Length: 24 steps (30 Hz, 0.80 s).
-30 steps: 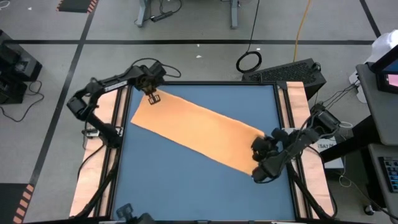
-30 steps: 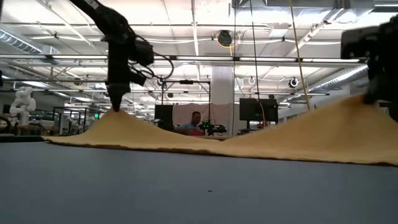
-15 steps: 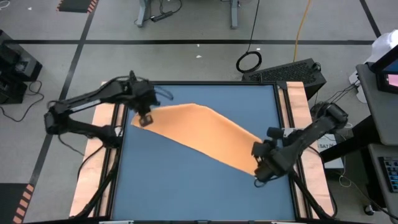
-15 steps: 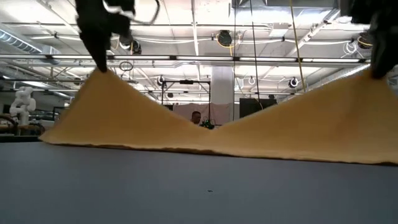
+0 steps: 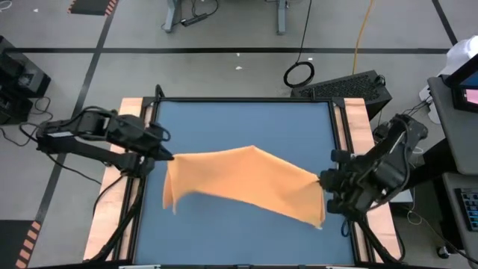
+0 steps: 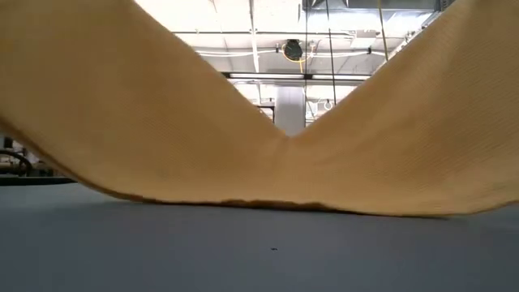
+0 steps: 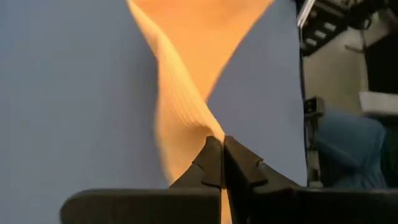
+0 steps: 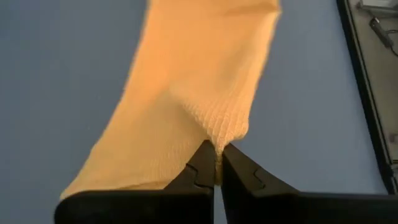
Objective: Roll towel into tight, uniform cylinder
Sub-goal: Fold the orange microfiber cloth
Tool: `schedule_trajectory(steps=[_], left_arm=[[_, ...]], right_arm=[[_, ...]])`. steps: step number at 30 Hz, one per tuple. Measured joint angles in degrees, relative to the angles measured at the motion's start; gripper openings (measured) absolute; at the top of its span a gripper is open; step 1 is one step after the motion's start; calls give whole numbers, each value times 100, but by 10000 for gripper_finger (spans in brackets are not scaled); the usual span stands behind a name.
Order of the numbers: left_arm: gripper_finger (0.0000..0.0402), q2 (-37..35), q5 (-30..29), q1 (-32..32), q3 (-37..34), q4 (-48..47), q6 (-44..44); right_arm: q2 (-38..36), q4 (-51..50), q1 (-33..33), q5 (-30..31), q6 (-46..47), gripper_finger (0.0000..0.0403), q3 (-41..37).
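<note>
High view shows the towel (image 5: 246, 183) lifted off the blue table (image 5: 239, 123), strung between the two grippers like a sagging band. Its one end is pinched by the left gripper (image 5: 166, 156), which sits near the table's left edge with its arm reaching in from outside the frame. From that pinch a short flap of cloth hangs down just below the fingertips. The other end is pinched by the right gripper (image 5: 326, 181) near the table's right edge, and there too a corner of cloth droops beneath the grip.

Left wrist view shows that gripper's fingers (image 7: 211, 163) pressed tight together with a narrow fold of the orange-yellow cloth caught between them; the cloth (image 7: 186, 74) twists and widens as it runs away from the tips over the blue surface. Right wrist view shows the same: its fingers (image 8: 205, 165) closed on a bunched corner, the ribbed weave (image 8: 199, 93) spreading away from the tips.

Low view has the cloth (image 6: 243, 138) filling most of the frame, rising toward both upper corners and dipping in the middle, where its lowest edge rests on or just above the tabletop (image 6: 259, 251) — which, I cannot tell
</note>
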Motion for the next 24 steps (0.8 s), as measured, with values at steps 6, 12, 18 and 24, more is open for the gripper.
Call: schedule_trajectory(steps=[6, 12, 18, 24], left_arm=[[2, 40, -911, -88, 42, -582, -58], [4, 401, -1299, -85, -387, -1255, -58], [6, 615, -1418, -71, -1240, -1340, -56], [7, 853, -2073, 52, -1876, -1297, -57]], right_arm=[[-427, -8, -586, -13, -752, 0, -234], [-721, -9, -1488, -24, -1382, 0, -814], [-807, -6, -2098, -333, -1709, 0, -1626], [-794, -5, -2456, -439, -1785, 0, -2446]])
